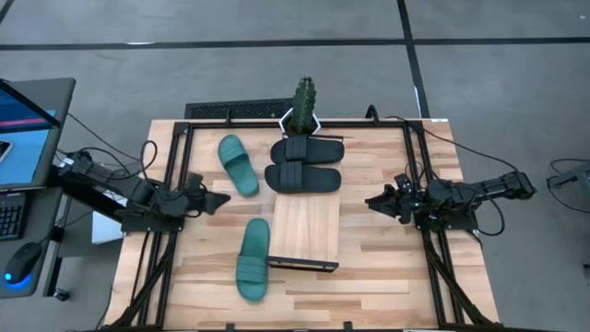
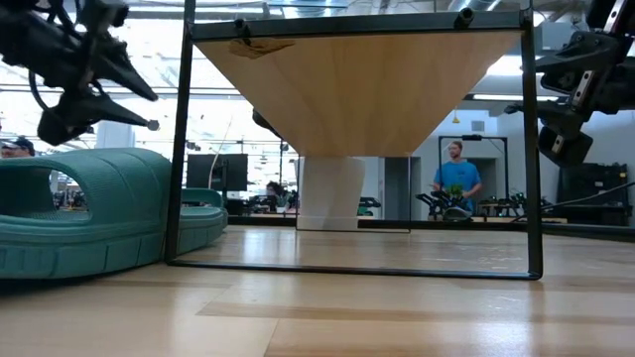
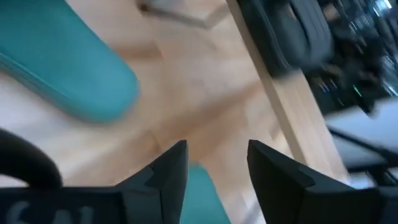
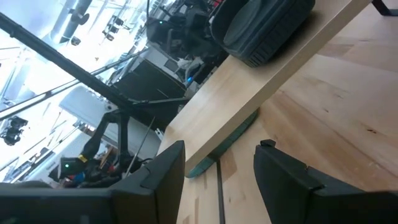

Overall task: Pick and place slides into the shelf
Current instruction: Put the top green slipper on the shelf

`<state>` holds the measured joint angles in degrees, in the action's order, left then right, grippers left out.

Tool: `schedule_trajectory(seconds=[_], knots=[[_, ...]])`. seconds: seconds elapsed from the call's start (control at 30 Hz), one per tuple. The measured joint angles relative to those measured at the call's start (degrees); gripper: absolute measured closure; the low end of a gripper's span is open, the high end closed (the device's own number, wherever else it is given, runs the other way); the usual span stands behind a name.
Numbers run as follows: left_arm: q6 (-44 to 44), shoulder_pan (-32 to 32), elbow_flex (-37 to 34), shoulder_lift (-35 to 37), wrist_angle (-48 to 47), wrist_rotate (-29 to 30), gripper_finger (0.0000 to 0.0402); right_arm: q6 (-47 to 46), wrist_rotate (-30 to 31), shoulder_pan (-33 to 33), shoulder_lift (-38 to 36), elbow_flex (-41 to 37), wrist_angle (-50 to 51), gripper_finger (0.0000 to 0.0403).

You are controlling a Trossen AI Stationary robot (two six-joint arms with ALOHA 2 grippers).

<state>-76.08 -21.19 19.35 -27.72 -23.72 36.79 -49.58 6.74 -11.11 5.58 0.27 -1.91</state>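
Two black slides (image 1: 304, 163) sit on the shelf (image 1: 307, 229), two teal slides (image 1: 239, 164) on the bench (image 1: 387, 267); left gripper (image 1: 219, 199) and right gripper (image 1: 373, 200) hover, fingers released.

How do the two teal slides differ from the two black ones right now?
Colour: teal green rubber slides versus black rubber slides.
Place: the black pair lies on the light-wood shelf plank; the teal ones lie on the butcher-block tabletop, left of it.
Grouping: the black pair sits side by side and parallel; the teal ones lie apart, at different angles.
Shared: same ribbed-strap design, none held.
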Motion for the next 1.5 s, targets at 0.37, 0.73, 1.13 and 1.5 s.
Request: schedule_trajectory(seconds=[0.37, 0.73, 1.13, 1.5], knots=[[5.3, 0.1, 0.0, -5.2, 0.5, 14.3, 0.0325, 1.8, -0.1, 0.0, 0.0, 0.0, 0.0, 0.0225], [7.7, 6.6, 10.9, -14.9, -10.2, 8.7, 0.0398, 5.1, -2.1, -0.1, 0.0, 0.0, 0.2, 0.0225], [18.4, 20.5, 31.8, -32.8, -39.2, -0.6, 0.0399, 8.2, -2.6, -0.1, 0.0, 0.0, 0.5, 0.0225], [33.7, 30.1, 38.5, -50.0, -42.6, -2.0, 0.0399, 8.2, -4.0, -0.1, 0.0, 0.0, 0.7, 0.0225]])
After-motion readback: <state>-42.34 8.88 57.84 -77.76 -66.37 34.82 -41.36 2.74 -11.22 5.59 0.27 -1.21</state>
